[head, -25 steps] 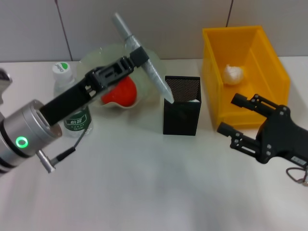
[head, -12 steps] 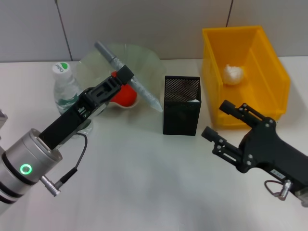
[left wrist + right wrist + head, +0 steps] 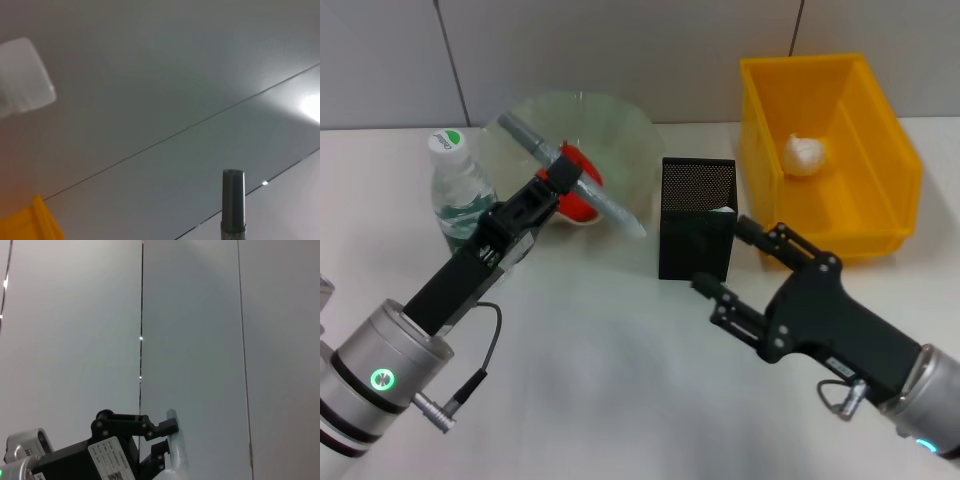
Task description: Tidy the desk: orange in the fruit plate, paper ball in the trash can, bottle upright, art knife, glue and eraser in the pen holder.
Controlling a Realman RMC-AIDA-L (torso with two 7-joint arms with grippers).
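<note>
Here I had the left tool clamped across the middle of the long grey art knife, carrying it tilted in the air over the near rim of the wide translucent pale green fruit plate, its lower tip aimed toward the tall square black mesh pen holder. I held it mid-shaft, I think, so the tip could drop into the holder's open top; it was not yet over that opening. The glossy red-orange orange already lay in the plate, partly hidden behind the knife. The clear plastic bottle with its green label stood upright just beside the plate. The white crumpled paper ball sat inside the bright yellow rectangular trash can.

My right tool hung with its fingers spread apart and nothing between them, well above the white surface, close to the holder's near right corner, perhaps to steady it. I could not see the glue or eraser.
</note>
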